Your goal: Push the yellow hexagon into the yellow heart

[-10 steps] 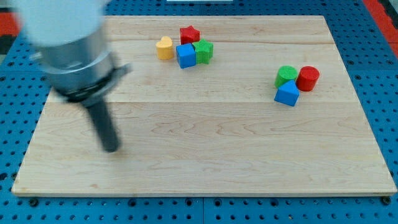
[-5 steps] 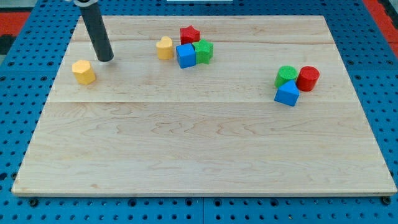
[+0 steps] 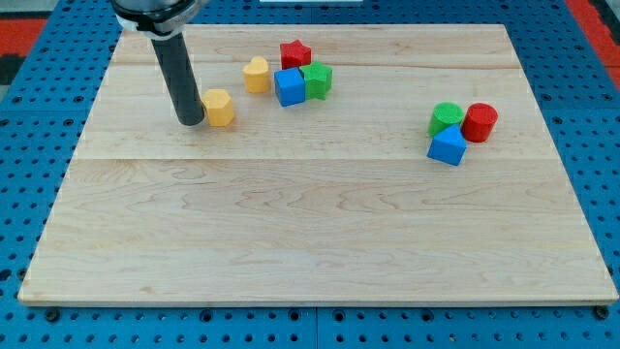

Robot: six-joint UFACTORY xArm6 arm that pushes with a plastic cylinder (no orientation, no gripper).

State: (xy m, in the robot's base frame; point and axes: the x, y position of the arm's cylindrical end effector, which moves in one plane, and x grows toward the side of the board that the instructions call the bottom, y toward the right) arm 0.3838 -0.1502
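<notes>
No claw to open or close here, only my tip [image 3: 191, 122] pressed against the left side of the yellow hexagon [image 3: 220, 107], just below-left of the yellow heart [image 3: 256, 74]; pushed off-centre, likely to spin aside and slide past underneath.

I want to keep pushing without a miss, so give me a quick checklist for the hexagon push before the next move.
1. My tip beside the yellow hexagon, on its left: ok.
2. Contact between tip and hexagon: cannot tell, they look very close.
3. Yellow heart in view, up and right of the hexagon: ok.
4. Gap between hexagon and heart free of blocks: ok.
5. Hexagon touching the heart: not ok, still apart.
6. Blue block sits close beside the heart: not ok, it may get nudged.
</notes>
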